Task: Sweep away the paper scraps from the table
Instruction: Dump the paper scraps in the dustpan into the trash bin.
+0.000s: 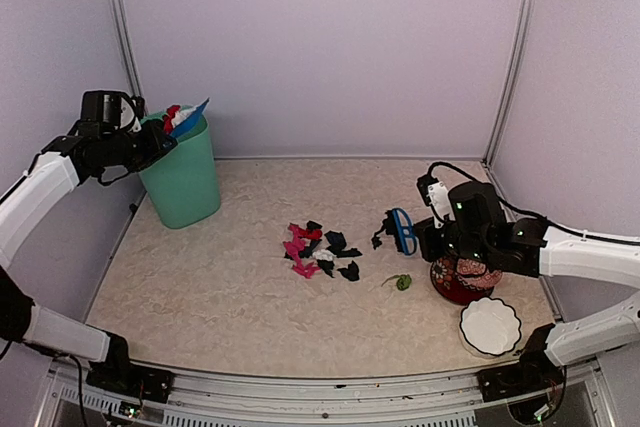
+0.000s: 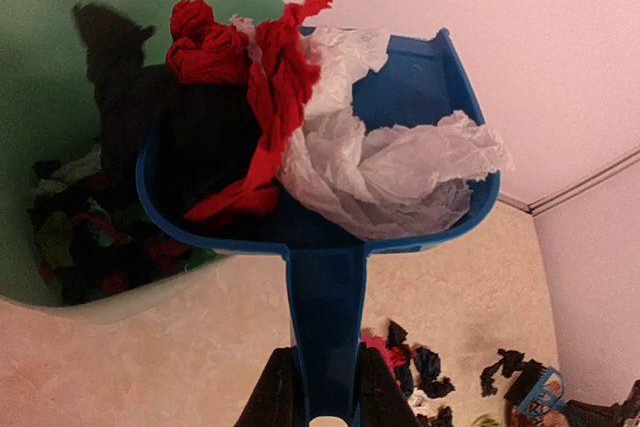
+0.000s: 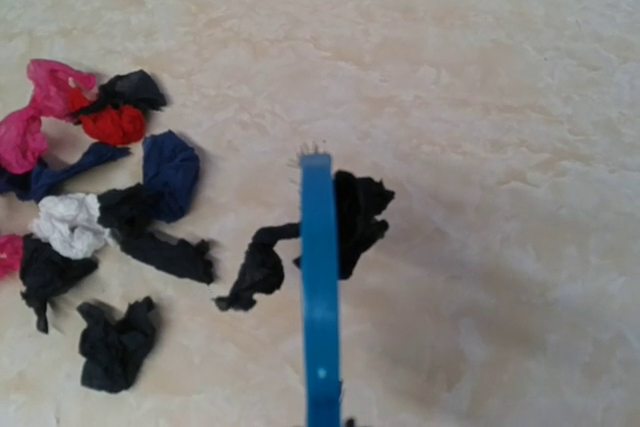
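Observation:
My left gripper (image 2: 325, 402) is shut on the handle of a blue dustpan (image 2: 410, 97). The pan hangs over a green bin (image 1: 185, 187) at the table's far left, loaded with red and white crumpled paper (image 2: 300, 117). More scraps lie inside the bin (image 2: 70, 237). A cluster of black, pink, red, navy and white paper scraps (image 1: 318, 247) lies mid-table. My right gripper (image 1: 428, 232) is shut on a blue brush (image 1: 402, 230), whose edge (image 3: 320, 287) stands over a black scrap (image 3: 355, 212). A green scrap (image 1: 402, 282) lies apart, nearer the front.
Beside the right arm, at the front right, a red-patterned bowl (image 1: 458, 282) holds a ball. A white scalloped bowl (image 1: 490, 327) sits just in front of it. Pale walls with metal posts enclose the beige table (image 1: 230, 297).

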Available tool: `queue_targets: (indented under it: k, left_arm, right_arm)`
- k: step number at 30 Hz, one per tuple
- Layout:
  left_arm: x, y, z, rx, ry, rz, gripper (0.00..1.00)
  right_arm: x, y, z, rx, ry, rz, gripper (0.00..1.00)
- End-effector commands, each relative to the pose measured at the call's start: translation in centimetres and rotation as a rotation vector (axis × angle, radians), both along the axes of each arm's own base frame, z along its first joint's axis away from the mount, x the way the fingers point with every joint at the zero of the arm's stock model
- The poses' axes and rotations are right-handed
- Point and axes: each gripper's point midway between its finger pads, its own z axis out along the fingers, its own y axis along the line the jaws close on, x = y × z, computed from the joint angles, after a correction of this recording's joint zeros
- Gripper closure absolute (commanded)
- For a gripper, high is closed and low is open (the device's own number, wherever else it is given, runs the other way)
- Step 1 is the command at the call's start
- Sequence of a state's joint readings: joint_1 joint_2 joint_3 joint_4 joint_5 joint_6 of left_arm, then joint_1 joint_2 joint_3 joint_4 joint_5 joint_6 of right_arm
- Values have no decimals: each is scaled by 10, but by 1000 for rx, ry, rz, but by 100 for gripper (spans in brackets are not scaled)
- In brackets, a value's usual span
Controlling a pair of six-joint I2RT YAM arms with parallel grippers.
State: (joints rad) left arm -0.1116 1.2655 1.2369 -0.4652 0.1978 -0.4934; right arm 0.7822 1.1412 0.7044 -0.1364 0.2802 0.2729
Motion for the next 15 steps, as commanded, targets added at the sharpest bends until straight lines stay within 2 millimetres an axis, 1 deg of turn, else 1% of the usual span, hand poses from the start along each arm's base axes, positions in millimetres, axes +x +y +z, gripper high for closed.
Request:
queue_targets:
  k: [1, 3, 9, 12, 15]
  left_arm:
    - [13, -6, 31, -256, -77, -101, 100]
    - [15, 0, 31, -370, -80, -108, 100]
    - [12, 6, 23, -679, -43, -140, 100]
    - [10, 5, 23, -794, -35, -165, 100]
    - [7, 5, 28, -867, -49, -185, 100]
  right_arm:
    - [-2, -9, 7, 29, -14, -27, 100]
    - [-3, -11, 9, 32, -16, -30, 100]
    - [-5, -13, 11, 37, -15, -32, 100]
    - [-6, -12, 12, 45, -12, -26, 100]
    - [-8, -9, 18, 66, -14, -10, 100]
